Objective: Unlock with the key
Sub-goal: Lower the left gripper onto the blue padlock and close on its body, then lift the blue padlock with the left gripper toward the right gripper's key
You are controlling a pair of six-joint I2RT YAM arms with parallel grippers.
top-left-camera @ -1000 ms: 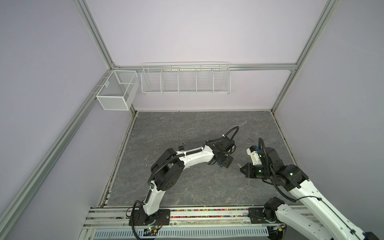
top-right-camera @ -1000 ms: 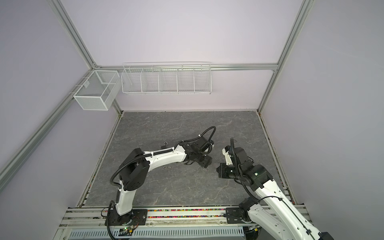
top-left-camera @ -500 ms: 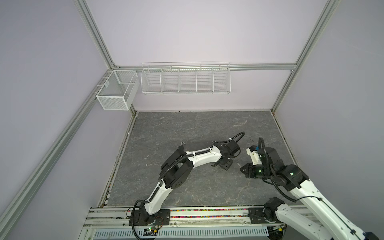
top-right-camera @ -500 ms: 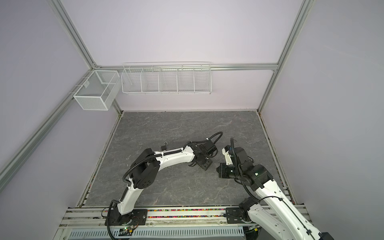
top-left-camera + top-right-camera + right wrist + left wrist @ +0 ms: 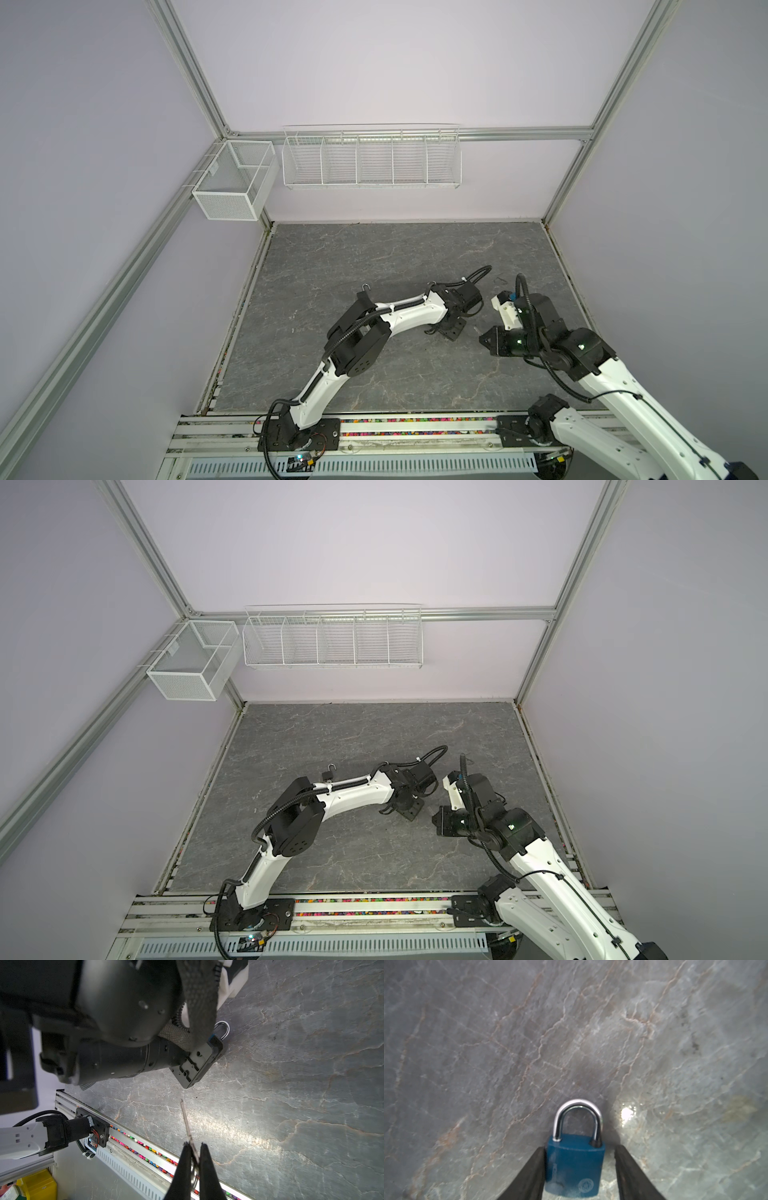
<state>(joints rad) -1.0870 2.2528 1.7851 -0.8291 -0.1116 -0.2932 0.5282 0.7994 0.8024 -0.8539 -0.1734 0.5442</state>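
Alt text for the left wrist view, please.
A blue padlock with a closed silver shackle lies on the grey marbled tabletop between two black fingers. One finger is right beside its body; a gap shows at the other.

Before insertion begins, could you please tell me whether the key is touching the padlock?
Apart: the right wrist view shows table between the key tip and the padlock.

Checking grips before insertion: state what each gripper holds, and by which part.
Right gripper holds the key by its ring end, blade outward. Left gripper holds nothing yet: its open jaws straddle the body of the blue padlock.
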